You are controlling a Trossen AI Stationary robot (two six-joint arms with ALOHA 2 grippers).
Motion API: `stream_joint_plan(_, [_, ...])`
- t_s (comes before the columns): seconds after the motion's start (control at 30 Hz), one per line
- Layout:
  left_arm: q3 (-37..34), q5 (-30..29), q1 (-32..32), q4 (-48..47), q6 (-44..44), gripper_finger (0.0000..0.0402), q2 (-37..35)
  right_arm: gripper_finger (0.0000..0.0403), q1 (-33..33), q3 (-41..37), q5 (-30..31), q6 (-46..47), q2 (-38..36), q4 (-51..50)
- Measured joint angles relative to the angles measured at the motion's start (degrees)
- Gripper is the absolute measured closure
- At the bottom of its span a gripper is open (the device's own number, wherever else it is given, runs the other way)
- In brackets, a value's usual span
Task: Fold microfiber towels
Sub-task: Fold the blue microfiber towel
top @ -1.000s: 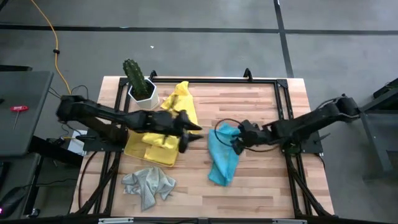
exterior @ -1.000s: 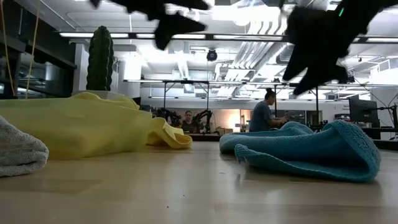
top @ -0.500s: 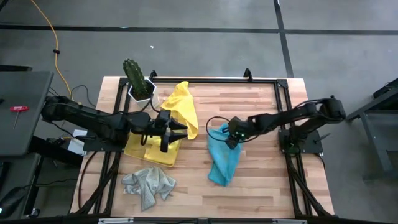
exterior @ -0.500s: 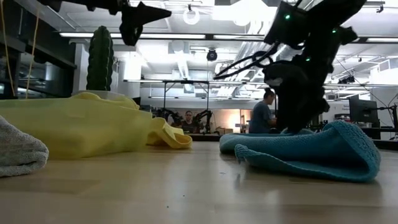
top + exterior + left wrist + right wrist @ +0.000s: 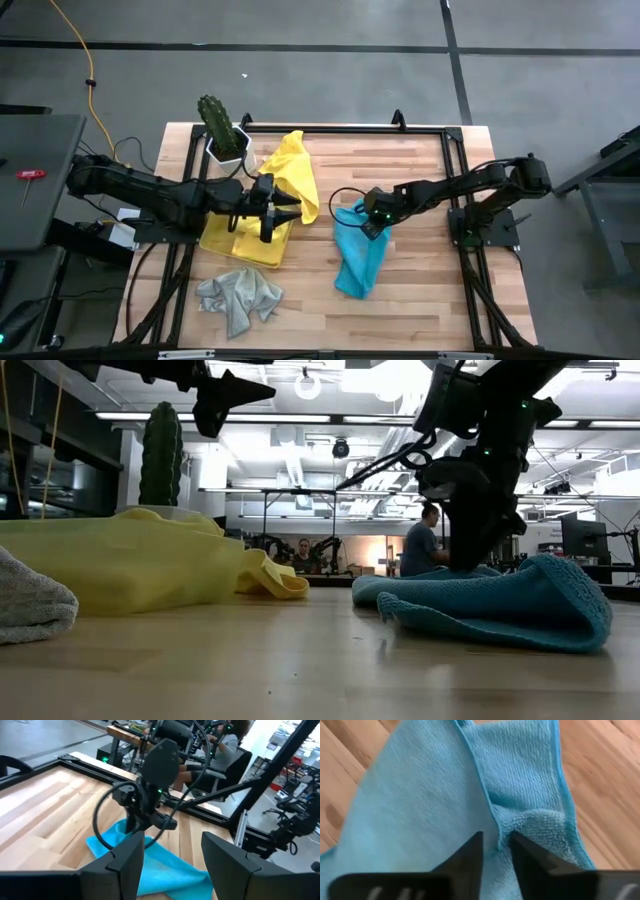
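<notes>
A turquoise towel (image 5: 358, 262) lies rumpled on the wooden table, right of middle. My right gripper (image 5: 366, 226) stands at its far end, pointing steeply down and closing on it; the low view shows that gripper (image 5: 468, 565) reaching down to the cloth (image 5: 500, 610). My left gripper (image 5: 285, 210) hovers open over the yellow pile, nothing between its fingers (image 5: 130, 865). A yellow towel (image 5: 292, 172) lies crumpled at the pile's far side. A grey towel (image 5: 238, 298) is bunched up near the front left. My right gripper is closing on a raised fold beside the hemmed edge (image 5: 496, 827) at the turquoise towel's far end, between its two fingers (image 5: 470, 857). The fingers come from above, slanting slightly from the table's right. The towel lies slack on the table.
A potted cactus (image 5: 222, 130) stands at the far left. A flat yellow tray (image 5: 235, 245) lies under my left gripper. A black frame (image 5: 350, 130) runs along the table's edges. Bare wood shows between the turquoise towel and the right rail. People sit in the room beyond (image 5: 425, 545).
My right gripper has moved toward the table's left, tipped steeply downward and sunk onto the turquoise towel's far end. My left gripper has drawn back toward the table's left edge, staying above the yellow pile. The towels lie as before.
</notes>
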Motion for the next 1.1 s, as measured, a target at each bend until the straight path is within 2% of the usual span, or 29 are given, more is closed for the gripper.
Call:
stream_joint_plan(0.23, [0.0,-1.4,1.1,0.0,-3.5,0.0216,0.0,0.0397,0.0,0.0,-0.1,-3.3,-0.2,-0.2])
stream_joint_plan(0.47, [0.0,-1.9,-1.3,0.1,-9.8,0.0216,1.1,0.0401,0.0,0.0,0.7,-7.5,-9.5,-4.5])
stream_joint_plan(0.57, [0.2,-4.6,-3.7,0.3,-11.6,0.0216,3.5,0.0402,0.0,0.0,0.8,-8.4,-15.1,-8.8])
stream_joint_plan(0.67, [1.3,-6.0,-6.3,-0.2,-14.3,0.0216,8.6,0.0402,0.0,0.0,0.4,-8.4,-20.9,-13.6])
stream_joint_plan(0.8, [6.3,-5.8,-9.8,0.0,-15.6,0.0216,19.4,0.0402,0.3,0.0,0.4,-6.5,-28.2,-19.7])
stream_joint_plan(1.1, [27.8,-0.6,-13.2,-2.3,-8.8,0.0218,46.9,0.0402,0.6,0.0,1.1,-3.3,-38.5,-26.8])
